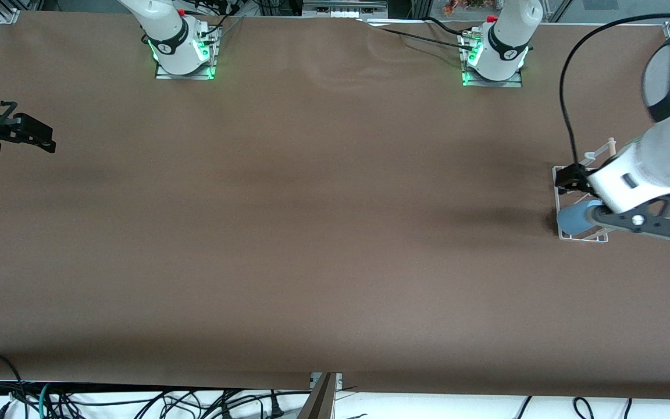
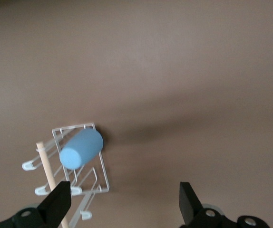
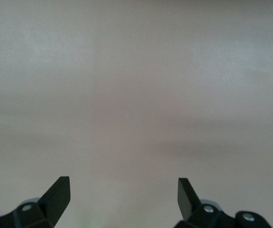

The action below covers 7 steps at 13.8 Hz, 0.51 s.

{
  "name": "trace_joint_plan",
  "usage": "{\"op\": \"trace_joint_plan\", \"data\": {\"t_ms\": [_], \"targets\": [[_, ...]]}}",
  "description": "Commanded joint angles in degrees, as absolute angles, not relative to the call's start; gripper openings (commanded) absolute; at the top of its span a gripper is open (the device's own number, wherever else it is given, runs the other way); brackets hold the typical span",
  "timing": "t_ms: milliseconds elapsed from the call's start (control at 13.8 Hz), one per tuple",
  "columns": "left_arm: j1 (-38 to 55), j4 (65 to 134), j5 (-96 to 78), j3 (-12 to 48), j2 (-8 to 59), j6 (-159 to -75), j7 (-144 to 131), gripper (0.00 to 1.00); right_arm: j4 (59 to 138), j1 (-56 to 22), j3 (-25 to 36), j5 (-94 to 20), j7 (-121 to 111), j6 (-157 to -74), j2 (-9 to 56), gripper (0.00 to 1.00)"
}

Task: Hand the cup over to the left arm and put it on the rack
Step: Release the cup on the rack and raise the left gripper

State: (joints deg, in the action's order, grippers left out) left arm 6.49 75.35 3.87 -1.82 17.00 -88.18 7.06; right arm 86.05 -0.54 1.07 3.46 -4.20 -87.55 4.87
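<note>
At the right arm's end, well apart from the rack: the right gripper (image 1: pixel 32 135) waits above the counter (image 1: pixel 312 233), its fingers (image 3: pixel 58 192) spread with only bare surface between them
Middle stretch: plain brown counter lies between the right gripper and the rack
Rack (image 1: pixel 567 233): white wire frame with a wooden dowel (image 2: pixel 48 166), standing at the left arm's end of the counter
Cup (image 1: pixel 572 219): light blue, tipped on its side on the rack's prongs, its base showing toward the left wrist camera (image 2: pixel 81 150); nothing grips it
Left gripper (image 1: pixel 640 221): high above the counter, clear of the rack; fingers (image 2: pixel 60 202) spread wide, apart from the cup, pinching nothing
Done, by my judgement: the handover to the left arm and the setting of the cup on the rack
Left, by my judgement: little more than moving the raised left gripper away, provided the cup sits steady on the prongs
</note>
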Motion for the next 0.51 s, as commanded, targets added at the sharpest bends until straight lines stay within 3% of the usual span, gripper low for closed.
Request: {"op": "trace_joint_plan", "data": {"t_ms": [0,145,434], "targets": [[4.3,93.6,0.9,-1.4,2.9,-96.6,4.2,1.00,84.9,-0.1,0.9,2.5,-4.3,-87.5,5.3,1.00],[3.3,98.4,-0.1,-1.3,-1.0,-97.4,2.8,1.00,84.9,-0.1,0.9,2.5,-4.3,-87.5,5.4,1.00],[3.3,98.6,-0.1,-1.3,-1.0,-97.1,2.9,1.00,84.8,-0.1,0.9,2.5,-4.3,-87.6,5.4,1.00]]}}
